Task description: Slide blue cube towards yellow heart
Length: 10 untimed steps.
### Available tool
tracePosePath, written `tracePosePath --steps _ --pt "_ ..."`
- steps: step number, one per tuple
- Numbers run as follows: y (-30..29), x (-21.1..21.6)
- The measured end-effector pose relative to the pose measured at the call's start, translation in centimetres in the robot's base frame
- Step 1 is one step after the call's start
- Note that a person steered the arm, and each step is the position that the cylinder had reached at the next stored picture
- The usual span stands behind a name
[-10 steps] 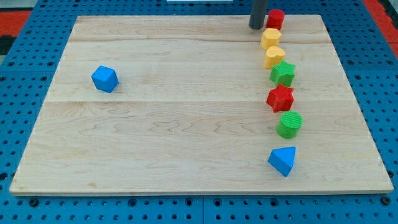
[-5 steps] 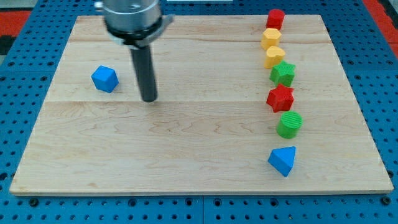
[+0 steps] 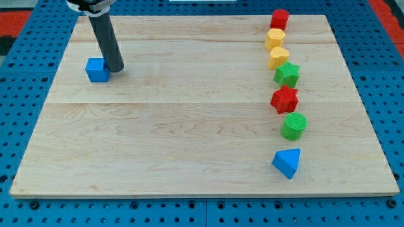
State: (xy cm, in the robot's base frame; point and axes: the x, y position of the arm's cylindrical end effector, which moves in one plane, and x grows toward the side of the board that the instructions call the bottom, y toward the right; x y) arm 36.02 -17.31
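The blue cube [image 3: 96,70] lies on the wooden board [image 3: 189,145] near its upper left corner. My tip [image 3: 115,69] rests on the board right against the cube's right side. The rod rises from there towards the view's top left. The yellow heart [image 3: 278,57] lies far off at the view's right, third from the top in a column of blocks. A yellow hexagon-like block [image 3: 274,39] sits just above it.
The column at the right also holds a red cylinder [image 3: 279,18] at its top. Below the heart come a green star [image 3: 287,74], a red star [image 3: 285,99] and a green cylinder [image 3: 293,126]. A blue triangular block [image 3: 287,162] is lowest.
My tip swept from the top right to the board's left, then up and left against the blue cube. The cube has shifted a little left and upward and turned.
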Motion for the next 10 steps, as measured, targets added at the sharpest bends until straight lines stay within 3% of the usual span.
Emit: tracePosePath --steps 1,2,4,6,8,9,10 --pt "-0.8 3.9" --pt "-5.8 6.7" --pt "-3.8 1.2" --pt "5.8 -4.6" --pt "0.6 -6.4" --pt "0.7 -8.4" --pt "7.8 -8.5"
